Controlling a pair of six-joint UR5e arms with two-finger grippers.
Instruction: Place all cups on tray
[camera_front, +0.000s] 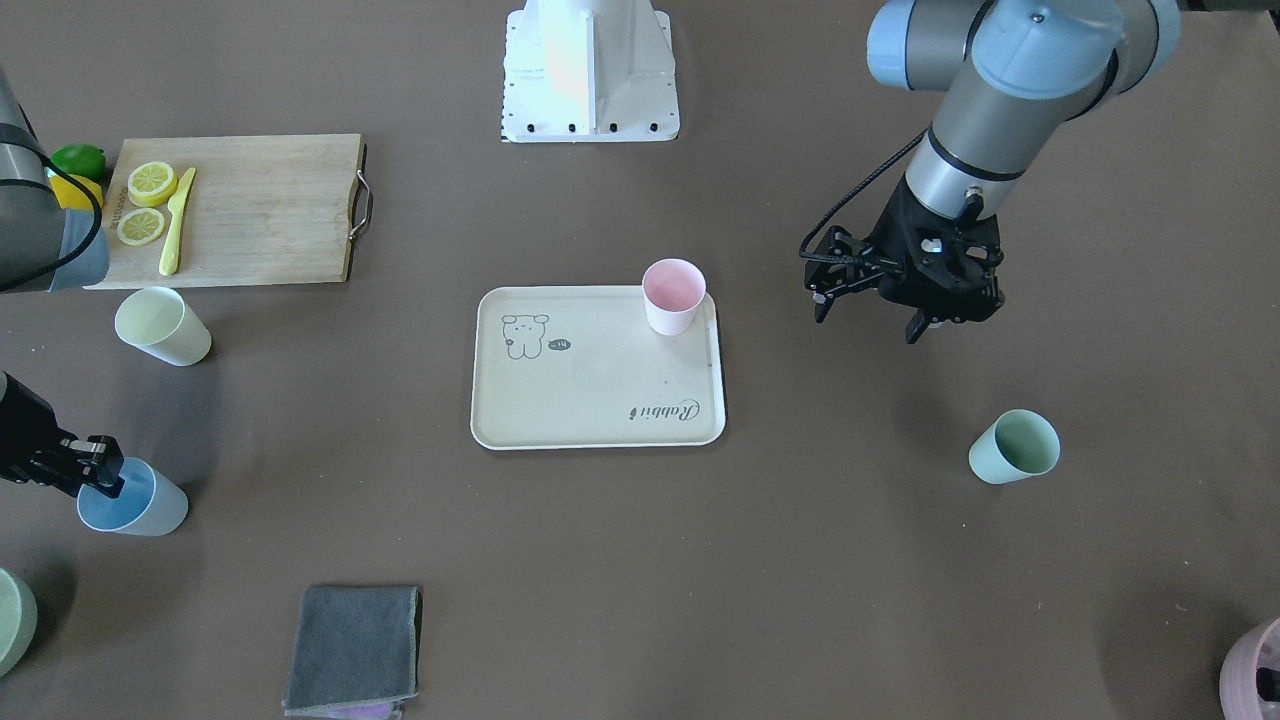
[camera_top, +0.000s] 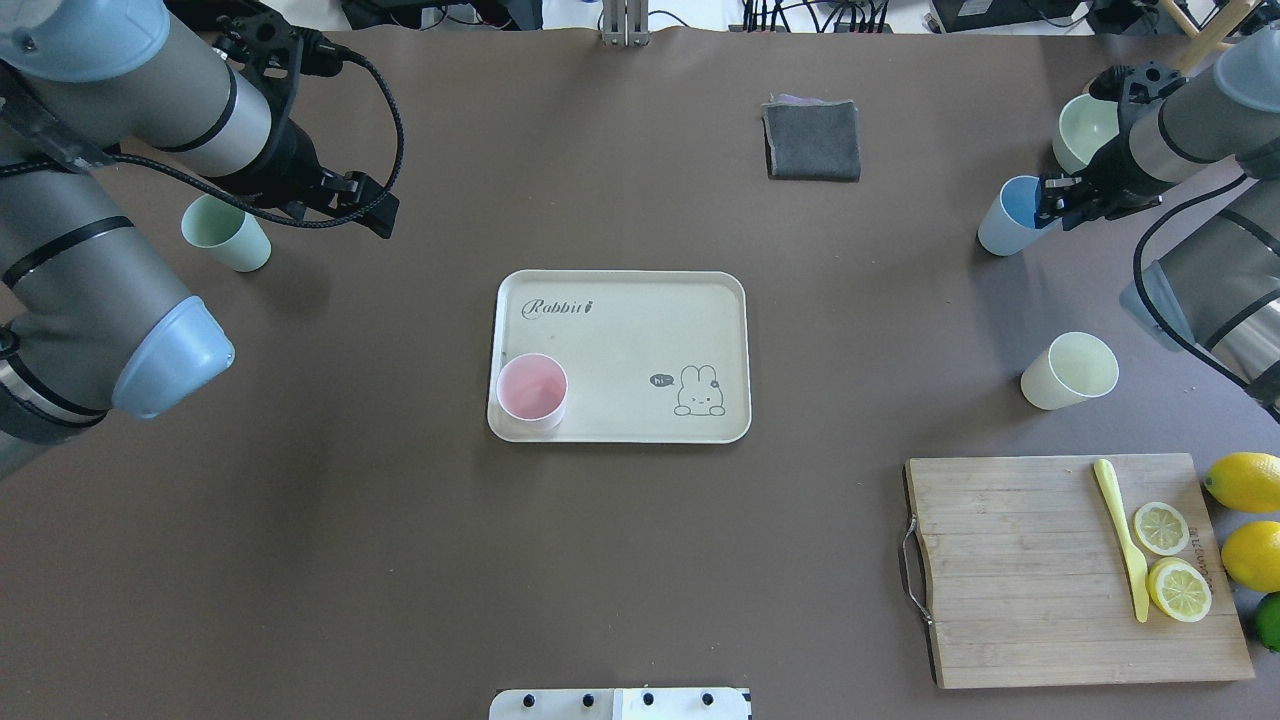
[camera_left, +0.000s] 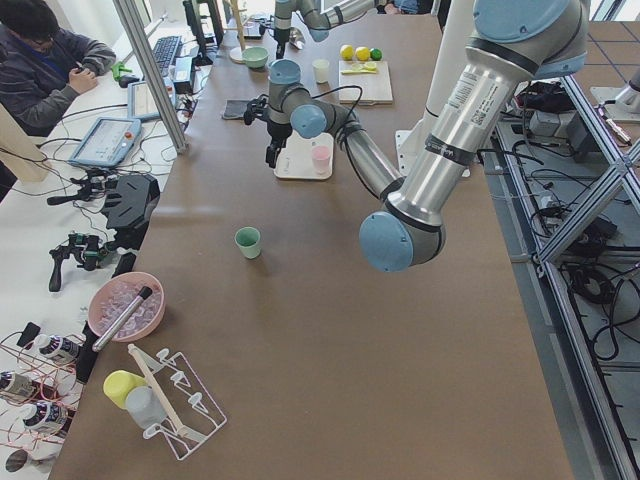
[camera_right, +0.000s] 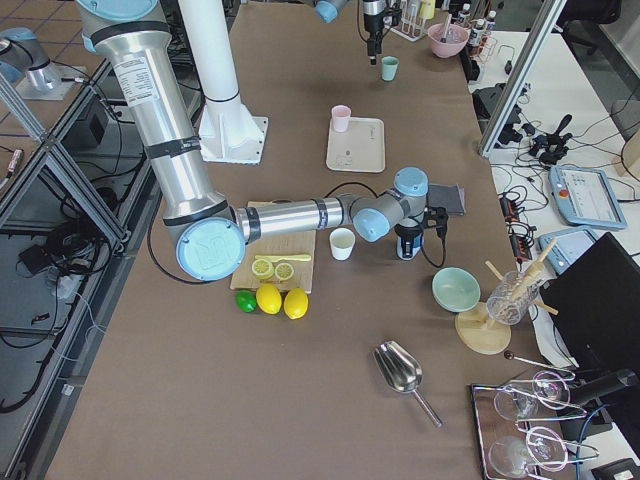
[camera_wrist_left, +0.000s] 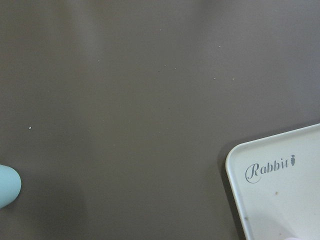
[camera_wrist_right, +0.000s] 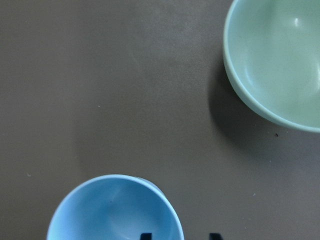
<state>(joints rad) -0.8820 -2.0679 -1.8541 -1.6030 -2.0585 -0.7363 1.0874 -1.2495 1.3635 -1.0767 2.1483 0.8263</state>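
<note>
Two right fingers (camera_wrist_right: 145, 237) apart astride the rim of the blue cup (camera_wrist_right: 112, 210), one inside, one outside.

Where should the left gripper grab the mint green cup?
Probably by its rim, from straight above: the mint green cup stands upright with its mouth open, so one of the jaws can drop inside and one outside the thin wall.

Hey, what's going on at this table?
A two-armed robot is collecting small cups onto a cream tray. The pink cup already stands in a tray corner. The right gripper is at the blue cup, open, one finger inside its rim. The left gripper hangs open, empty, between tray and mint green cup. The pale yellow cup sits on the table.
</note>
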